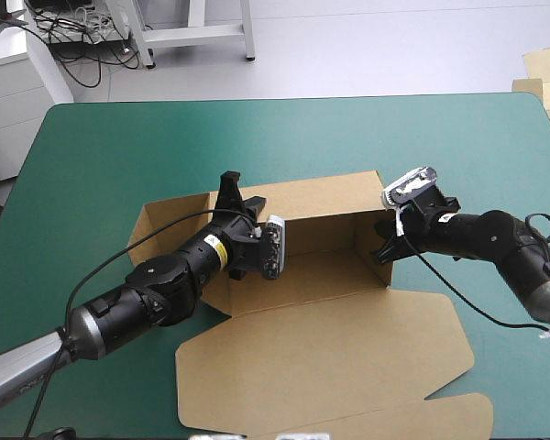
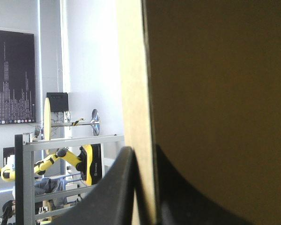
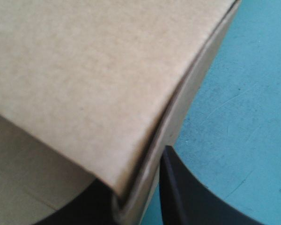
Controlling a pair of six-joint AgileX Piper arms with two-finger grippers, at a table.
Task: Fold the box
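Spans most of the high view as a teal-green covered bench [image 1: 101, 147], with the brown cut-board box [image 1: 321, 339] lying at its middle: back wall and right end wall raised, broad lid flat toward the near edge, left end flap splayed low and outward. Could skate the whole sheet across the smooth cover under any uneven pull from the two arms, with nothing pinning the flat lid down. Could also crease the back wall off its score line through a twist from the left gripper [image 2: 144, 150], clenched on that wall's top edge toward its left end, black fingers [image 2: 117, 187] all but meeting with the board between. Seems more likely to spring the right near corner open: holds there with the right gripper [image 3: 138, 187], its fingers [image 3: 182, 192] pinched on the doubled end wall, one inside, one outside over bare cover. Judging by the layered edges in the right wrist view, looks only loosely tucked, so apt to unfold on release or to buckle under a hard squeeze.

Elsewhere shows only pale spare board sheets [image 1: 543, 69] off the bench's far right corner, well apart from the work. Finds nothing loose on the cover in the arms' way; gets hindered rather by the left arm [image 1: 156, 293] itself, crossing over the box's left end, awkward for raising that flap without first letting go of the back wall.
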